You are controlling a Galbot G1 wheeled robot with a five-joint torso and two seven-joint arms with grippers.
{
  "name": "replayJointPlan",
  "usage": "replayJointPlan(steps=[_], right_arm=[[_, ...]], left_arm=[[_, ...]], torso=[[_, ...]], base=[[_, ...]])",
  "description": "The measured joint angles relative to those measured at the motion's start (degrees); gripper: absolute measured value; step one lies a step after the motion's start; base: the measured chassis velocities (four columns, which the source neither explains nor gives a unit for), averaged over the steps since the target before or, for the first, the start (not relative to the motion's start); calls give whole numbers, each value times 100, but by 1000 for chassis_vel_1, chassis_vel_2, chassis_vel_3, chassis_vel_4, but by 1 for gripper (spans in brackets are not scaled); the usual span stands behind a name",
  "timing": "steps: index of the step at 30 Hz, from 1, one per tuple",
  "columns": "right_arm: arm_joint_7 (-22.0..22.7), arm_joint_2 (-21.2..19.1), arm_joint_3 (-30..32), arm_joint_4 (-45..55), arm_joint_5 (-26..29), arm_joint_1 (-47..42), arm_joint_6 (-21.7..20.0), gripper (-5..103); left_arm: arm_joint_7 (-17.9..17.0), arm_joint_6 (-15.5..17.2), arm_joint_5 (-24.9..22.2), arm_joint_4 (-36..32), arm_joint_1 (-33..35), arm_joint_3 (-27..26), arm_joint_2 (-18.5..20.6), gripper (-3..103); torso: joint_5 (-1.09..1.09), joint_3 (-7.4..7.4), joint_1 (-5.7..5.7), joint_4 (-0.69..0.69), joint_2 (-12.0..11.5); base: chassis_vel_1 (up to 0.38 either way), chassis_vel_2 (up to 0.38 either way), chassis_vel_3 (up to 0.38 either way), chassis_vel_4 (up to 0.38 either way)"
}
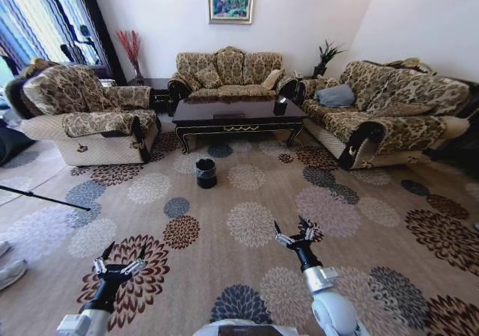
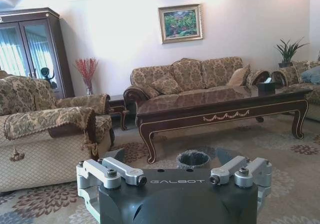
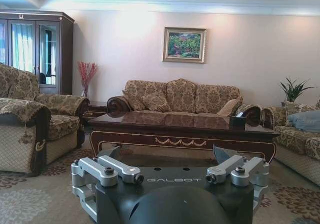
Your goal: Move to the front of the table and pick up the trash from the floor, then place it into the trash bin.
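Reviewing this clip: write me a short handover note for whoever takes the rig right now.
Left gripper and right gripper: both open, empty, held low in front of the robot over the floor.
Table stands ahead between the sofas; trash bin sits on the carpet just in front of it.
No trash can be made out on the carpet from here.
Done: nothing picked up.
Left: close in on the table, find the trash, pick it up, bin it.

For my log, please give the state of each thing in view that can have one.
Left claw: open, empty, held above the carpet.
Right claw: open, empty, held above the carpet.
Trash bin: upright on the floor before the table, lined with a bag.
Tissue box: upright on the table.
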Motion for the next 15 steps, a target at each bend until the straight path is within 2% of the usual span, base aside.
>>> replayJointPlan(steps=[10, 15], right_arm=[[0, 0, 0, 0, 0, 0, 0, 100], [0, 0, 0, 0, 0, 0, 0, 100]], left_arm=[[0, 0, 0, 0, 0, 0, 0, 100], [0, 0, 0, 0, 0, 0, 0, 100]], torso=[[0, 155, 120, 0, 272], [0, 176, 132, 0, 304]], base=[[0, 0, 0, 0], [0, 0, 0, 0]])
